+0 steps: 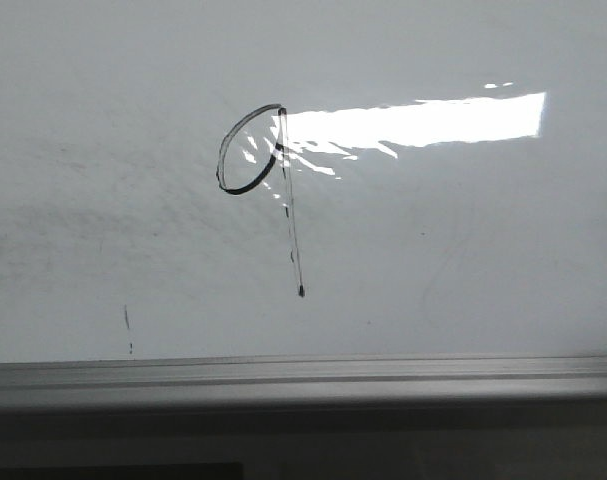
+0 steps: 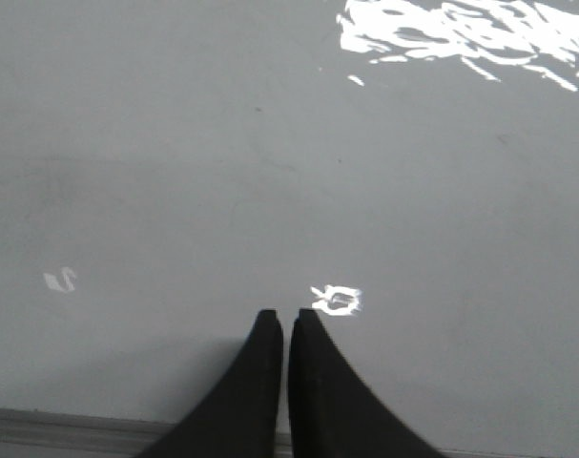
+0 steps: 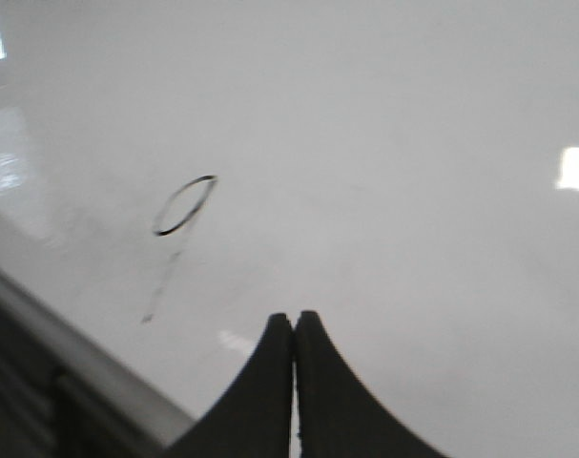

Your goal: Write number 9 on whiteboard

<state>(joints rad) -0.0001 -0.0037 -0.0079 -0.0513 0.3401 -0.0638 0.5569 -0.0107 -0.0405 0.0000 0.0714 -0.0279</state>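
Your 9 (image 1: 258, 165) sits on the whiteboard (image 1: 463, 260) — apart from both grippers' fingers (image 3: 294, 329), pressed together, empty.

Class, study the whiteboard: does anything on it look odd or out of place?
Yes. On the whiteboard, a short stray black dash sits low and left of the number 9, apart from it. The 9's stem is also faint and leans slightly.
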